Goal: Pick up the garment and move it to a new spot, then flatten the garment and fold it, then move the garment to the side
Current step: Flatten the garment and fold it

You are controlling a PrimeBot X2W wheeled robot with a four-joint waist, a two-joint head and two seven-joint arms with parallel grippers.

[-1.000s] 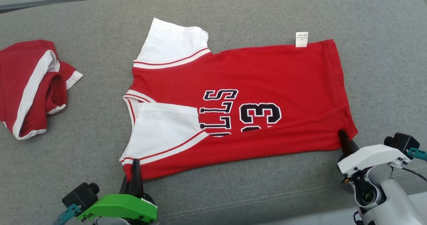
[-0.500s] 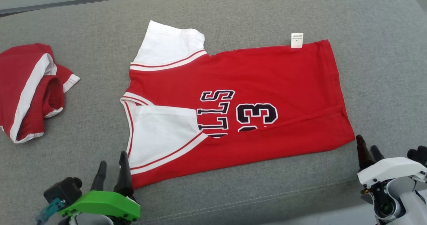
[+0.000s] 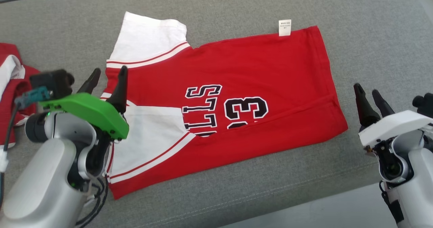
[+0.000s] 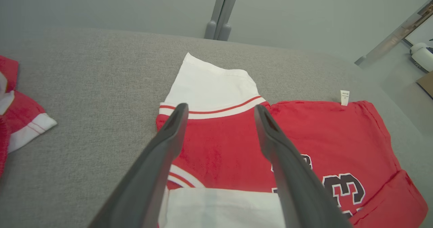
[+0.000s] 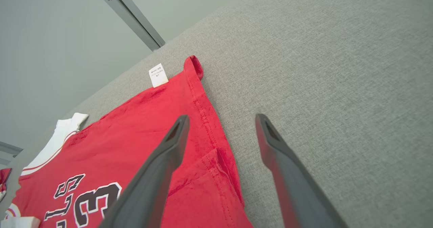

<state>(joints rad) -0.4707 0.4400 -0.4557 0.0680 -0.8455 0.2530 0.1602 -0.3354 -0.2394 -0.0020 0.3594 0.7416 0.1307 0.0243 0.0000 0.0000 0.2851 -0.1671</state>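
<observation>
My soft red basketball jersey [image 3: 257,65] lies flat on the grey woven cushion [image 3: 372,35], with its near edge folded over and its white sleeves smooth. My left gripper [image 3: 108,73] hovers spread over its collar end. My right gripper [image 3: 366,90], also spread, is just beside the stitched hem.

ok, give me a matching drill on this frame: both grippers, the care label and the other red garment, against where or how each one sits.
Things:
1. left gripper
2. right gripper
3. care label
4. second red garment

Places or states:
A. bunched up near the left end of the grey cushion
B. open, just off the jersey's hem end, above bare cushion
C. open, above the jersey's collar end
D. white, sticking out from the jersey's far edge

Pairs: 1-C, 2-B, 3-D, 4-A
</observation>
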